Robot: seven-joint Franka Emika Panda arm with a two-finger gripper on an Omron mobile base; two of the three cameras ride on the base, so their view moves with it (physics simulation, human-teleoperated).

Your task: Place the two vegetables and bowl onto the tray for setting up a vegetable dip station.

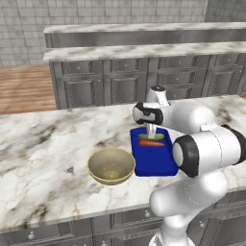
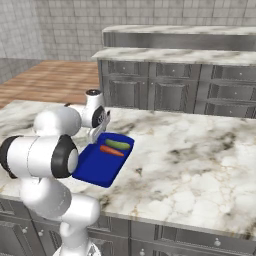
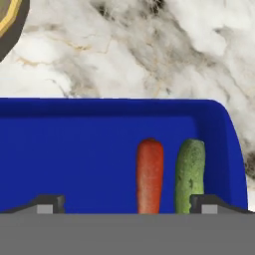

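My gripper [image 3: 127,203] hangs over the tray [image 1: 154,163], its jaws spread wide and holding nothing. The carrot [image 3: 149,174] and cucumber [image 3: 190,173] lie side by side, apart, at the tray's far end, the cucumber nearer the rim. The bowl [image 1: 111,166] stands on the marble counter [image 1: 43,158] just left of the tray.

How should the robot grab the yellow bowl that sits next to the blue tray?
Probably by its rim. The bowl stands upright and open on the counter, left of the tray, and looks too wide to span. The open gripper could come from above, one finger inside the wall, one outside.
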